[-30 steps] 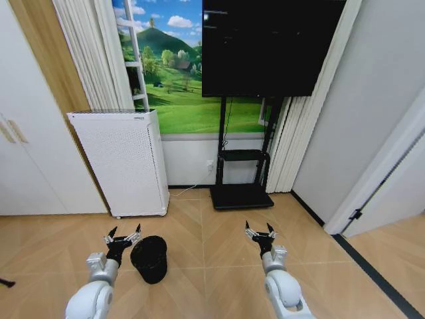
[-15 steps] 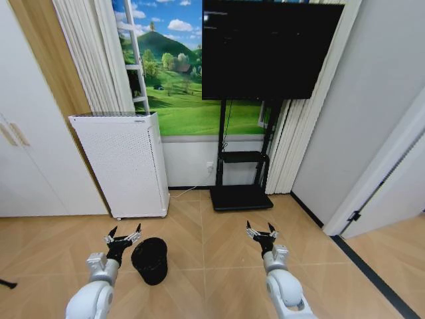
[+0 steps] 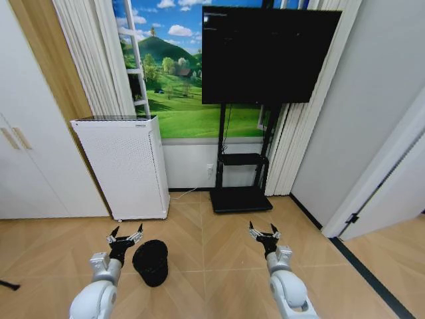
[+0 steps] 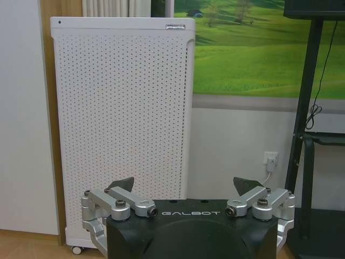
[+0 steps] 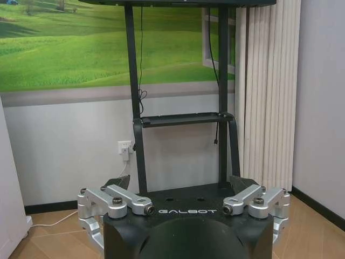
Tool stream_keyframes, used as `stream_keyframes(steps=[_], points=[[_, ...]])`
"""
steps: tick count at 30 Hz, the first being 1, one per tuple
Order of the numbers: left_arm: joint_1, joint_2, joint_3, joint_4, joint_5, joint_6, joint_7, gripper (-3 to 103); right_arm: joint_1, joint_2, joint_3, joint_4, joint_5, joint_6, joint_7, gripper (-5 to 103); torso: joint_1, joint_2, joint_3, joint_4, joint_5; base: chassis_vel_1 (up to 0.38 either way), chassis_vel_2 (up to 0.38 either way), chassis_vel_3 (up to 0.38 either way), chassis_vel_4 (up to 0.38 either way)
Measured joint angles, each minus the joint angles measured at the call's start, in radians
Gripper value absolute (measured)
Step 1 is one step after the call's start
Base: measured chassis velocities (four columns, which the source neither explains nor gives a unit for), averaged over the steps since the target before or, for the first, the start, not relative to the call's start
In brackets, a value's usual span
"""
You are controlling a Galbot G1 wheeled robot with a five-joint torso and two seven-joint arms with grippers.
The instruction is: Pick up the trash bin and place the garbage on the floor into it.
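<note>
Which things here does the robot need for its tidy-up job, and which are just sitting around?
For the job:
small round black mesh trash bin
tan herringbone wood floor

Just there:
tall white perforated air purifier
big black TV on a stand

**View drifts down and right — nothing on the floor displaced**

Over the last second the whole head view has shifted, so the camera has moved rather than the objects. The large black flat screen on its stand [image 3: 269, 54] now sits lower in the picture, with more painted sky above it. The tall white perforated air purifier [image 3: 124, 166] has slid slightly right and down, as has the small round black mesh trash bin [image 3: 151, 262] — its place beside the left gripper [image 3: 124, 236] looks unaltered. The right gripper [image 3: 264, 232] appears marginally further right.
</note>
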Motion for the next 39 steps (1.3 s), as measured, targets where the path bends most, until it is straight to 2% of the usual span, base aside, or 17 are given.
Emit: stream_keyframes(steps=[17, 28, 29, 30, 31, 36, 37, 39], points=[[0.007, 0.002, -0.006, 0.004, 0.001, -0.014, -0.010, 100, -0.035, 0.008, -0.011, 0.025, -0.015, -0.010, 0.014, 100, -0.001, -0.003, -0.002, -0.0001, 0.0001, 0.030, -0.031, -0.034, 0.034], [0.009, 0.005, -0.007, 0.008, 0.000, -0.017, -0.006, 100, -0.037, 0.007, -0.015, 0.026, -0.016, -0.008, 0.020, 100, -0.002, -0.006, -0.004, 0.0001, 0.0000, 0.217, -0.215, -0.227, 0.218], [0.008, 0.005, -0.005, 0.009, -0.001, -0.018, -0.006, 100, -0.037, 0.007, -0.015, 0.026, -0.016, -0.007, 0.020, 100, -0.003, -0.006, -0.004, 0.0003, -0.0009, 0.263, -0.258, -0.277, 0.280], [0.008, 0.005, -0.005, 0.010, -0.001, -0.018, -0.005, 100, -0.037, 0.007, -0.015, 0.026, -0.017, -0.007, 0.020, 100, -0.003, -0.007, -0.004, 0.0001, 0.0007, 0.323, -0.258, -0.311, 0.319], [0.008, 0.005, -0.005, 0.010, -0.001, -0.018, -0.005, 100, -0.037, 0.007, -0.015, 0.026, -0.017, -0.007, 0.020, 100, -0.003, -0.007, -0.004, 0.0001, 0.0007, 0.323, -0.258, -0.311, 0.319], [0.006, 0.008, -0.004, 0.017, -0.003, -0.020, -0.003, 100, -0.033, 0.007, -0.016, 0.022, -0.018, -0.007, 0.021, 100, -0.003, -0.008, -0.005, 0.0001, -0.0009, 0.320, -0.369, -0.340, 0.349], [0.005, 0.008, -0.004, 0.022, -0.003, -0.023, 0.002, 100, -0.030, 0.007, -0.017, 0.016, -0.019, -0.007, 0.021, 100, -0.003, -0.008, -0.005, 0.0000, 0.0007, 0.392, -0.320, -0.372, 0.372], [0.005, 0.006, -0.005, 0.029, -0.002, -0.027, 0.006, 100, -0.025, 0.007, -0.017, 0.009, -0.020, -0.007, 0.022, 100, -0.004, -0.008, -0.005, 0.0000, -0.0006, 0.354, -0.368, -0.371, 0.378]])
